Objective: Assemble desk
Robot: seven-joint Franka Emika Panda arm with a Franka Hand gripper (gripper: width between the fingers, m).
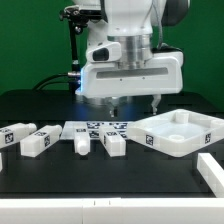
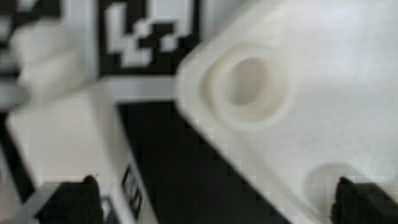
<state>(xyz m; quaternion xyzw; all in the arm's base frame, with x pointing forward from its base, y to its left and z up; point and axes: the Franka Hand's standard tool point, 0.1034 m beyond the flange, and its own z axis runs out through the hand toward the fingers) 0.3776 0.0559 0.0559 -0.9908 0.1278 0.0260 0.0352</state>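
Observation:
The desk tabletop [image 1: 180, 132] lies upside down on the black table at the exterior view's right, its round corner sockets facing up. Several white legs lie in a row to its left: one [image 1: 12, 136], another [image 1: 38, 143], a third [image 1: 82, 146], and one nearest the tabletop [image 1: 115, 146]. My gripper [image 1: 135, 103] hangs open and empty just above the tabletop's near-left corner. In the wrist view the gripper [image 2: 217, 205] is wide open, with the tabletop [image 2: 311, 130] and a corner socket [image 2: 240, 85] below it and a leg [image 2: 68, 135] beside it.
The marker board [image 1: 95, 127] lies flat behind the legs and also shows in the wrist view [image 2: 151, 30]. A white bar [image 1: 212, 170] sits at the front right, and a white rail [image 1: 100, 208] runs along the table's front edge.

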